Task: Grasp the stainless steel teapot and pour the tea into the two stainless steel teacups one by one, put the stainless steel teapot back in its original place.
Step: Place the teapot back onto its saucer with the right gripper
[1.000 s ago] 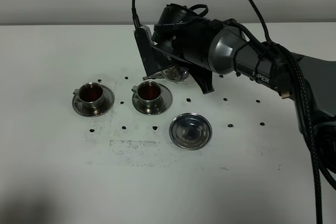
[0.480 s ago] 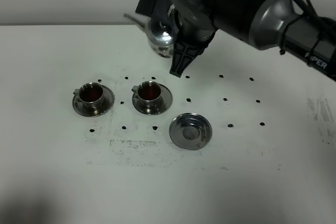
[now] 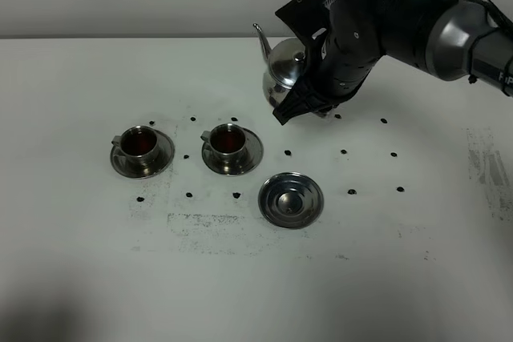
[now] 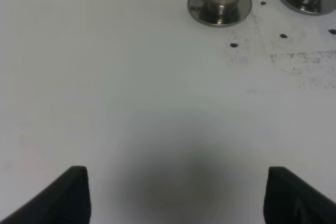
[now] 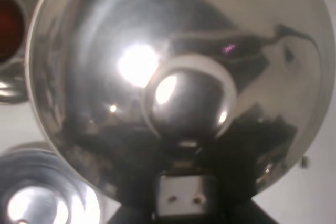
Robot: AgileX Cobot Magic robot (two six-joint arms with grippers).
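Left teacup (image 3: 142,146) and right teacup (image 3: 231,143) sit on saucers, each holding dark red tea. At five o'clock from the right cup lies the empty round saucer (image 3: 291,199). The right gripper (image 3: 309,90) is clamped on the teapot (image 3: 282,74), aloft at one o'clock. The left gripper (image 4: 176,195) is spread apart.

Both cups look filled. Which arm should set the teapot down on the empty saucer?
The right. Its gripper already holds the teapot in the air, behind the empty saucer. The left gripper is open, holds nothing, and hangs over bare table short of the cups.
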